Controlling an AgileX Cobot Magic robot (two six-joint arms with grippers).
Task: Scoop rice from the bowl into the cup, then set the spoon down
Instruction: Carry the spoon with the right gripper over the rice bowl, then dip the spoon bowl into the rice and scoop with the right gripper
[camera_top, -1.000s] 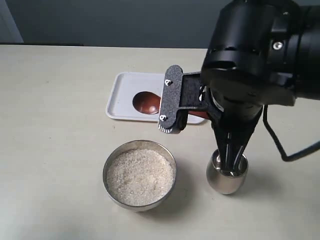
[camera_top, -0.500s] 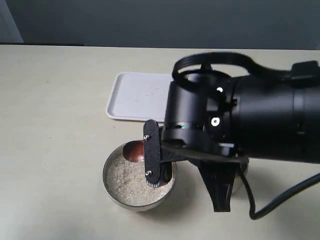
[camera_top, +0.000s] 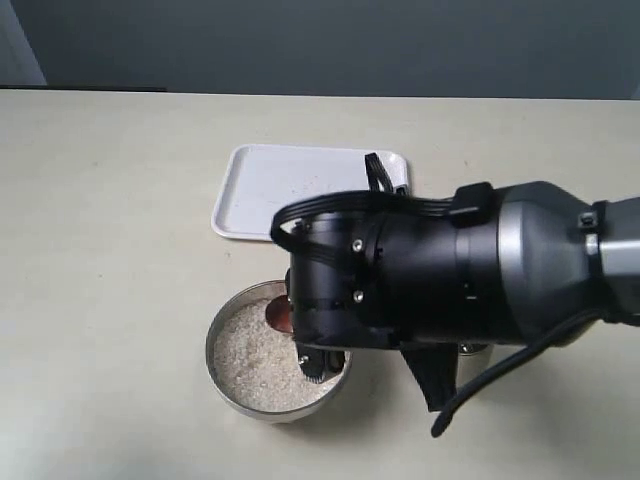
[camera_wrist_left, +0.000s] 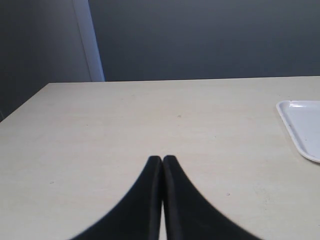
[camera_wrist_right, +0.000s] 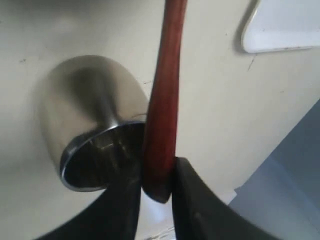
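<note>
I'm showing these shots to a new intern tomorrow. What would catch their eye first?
The bulky black right arm fills the middle of the exterior view. Its right gripper is shut on the red-brown spoon, whose head sits at the far edge of the rice in the steel bowl. The shiny cup sits close by, the white tray lies behind, and the left gripper hangs shut off to the side.
</note>
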